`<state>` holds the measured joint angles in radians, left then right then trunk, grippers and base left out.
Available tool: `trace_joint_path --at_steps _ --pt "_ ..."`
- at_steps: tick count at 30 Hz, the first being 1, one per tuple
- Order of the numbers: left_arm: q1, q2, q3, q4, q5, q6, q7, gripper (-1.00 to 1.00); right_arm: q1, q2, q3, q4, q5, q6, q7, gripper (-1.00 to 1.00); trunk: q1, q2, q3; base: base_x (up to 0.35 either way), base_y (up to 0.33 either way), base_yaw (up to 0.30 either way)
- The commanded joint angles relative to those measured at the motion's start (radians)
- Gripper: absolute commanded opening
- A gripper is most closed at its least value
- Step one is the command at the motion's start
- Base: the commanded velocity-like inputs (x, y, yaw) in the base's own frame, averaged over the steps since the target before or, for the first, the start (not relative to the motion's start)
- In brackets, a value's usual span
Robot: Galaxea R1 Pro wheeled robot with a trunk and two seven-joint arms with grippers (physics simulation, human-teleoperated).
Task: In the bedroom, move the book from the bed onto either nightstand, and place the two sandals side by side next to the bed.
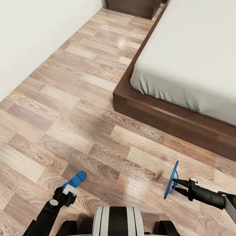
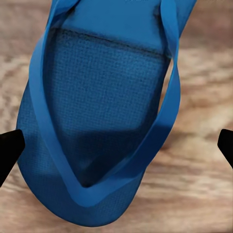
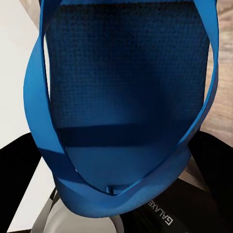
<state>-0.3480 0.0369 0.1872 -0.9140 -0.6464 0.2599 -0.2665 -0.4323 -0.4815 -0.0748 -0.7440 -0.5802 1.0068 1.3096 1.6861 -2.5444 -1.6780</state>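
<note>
Landmark: the low platform bed (image 1: 154, 111), dark brown wooden frame under a plain pale grey mattress; its near corner juts onto the light wood-plank floor (image 1: 65, 98).
Left gripper (image 1: 69, 190): open over one flat bright blue flip-flop sandal (image 1: 76, 180), lying on the floor well short of the bed's corner, on the robot's left. In the left wrist view the blue sole and thin straps (image 2: 97, 121) lie on the planks, with the dark fingertips (image 2: 8, 148) at either edge.
Right gripper (image 1: 175, 181): pinched shut on the second blue sandal (image 1: 171, 180), which hangs on edge, upright, in front of the bed's foot rail but clear of it. The right wrist view looks straight down its sole (image 3: 126, 73).
Nightstand: a dark wooden cabinet (image 1: 131, 7) at the far end of the aisle beside the bed, probably the one meant.
Step in hand: holding the right sandal, with the left gripper open over the other.
Next move: I'd say pick up the left sandal, roll along the aisle, lower both arms, turn the right sandal flat, and set the pair down parallel on the floor just beside the frame.
</note>
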Motion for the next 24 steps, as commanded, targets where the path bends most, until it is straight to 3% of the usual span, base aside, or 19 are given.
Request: trace_joint_path --at_steps 1,24 --pt "0.000 0.000 0.002 -0.002 -0.009 0.002 -0.008 1.00 0.000 0.000 0.000 0.000 -0.001 0.006 0.002 -1.00 0.000 0.000 -0.001 0.000 0.000 0.000" --pt "0.000 -0.001 0.003 -0.002 -0.009 0.002 -0.006 1.00 0.000 0.000 0.000 0.000 -0.001 0.006 0.002 -1.00 0.000 0.000 -0.001 -0.008 0.026 0.000"
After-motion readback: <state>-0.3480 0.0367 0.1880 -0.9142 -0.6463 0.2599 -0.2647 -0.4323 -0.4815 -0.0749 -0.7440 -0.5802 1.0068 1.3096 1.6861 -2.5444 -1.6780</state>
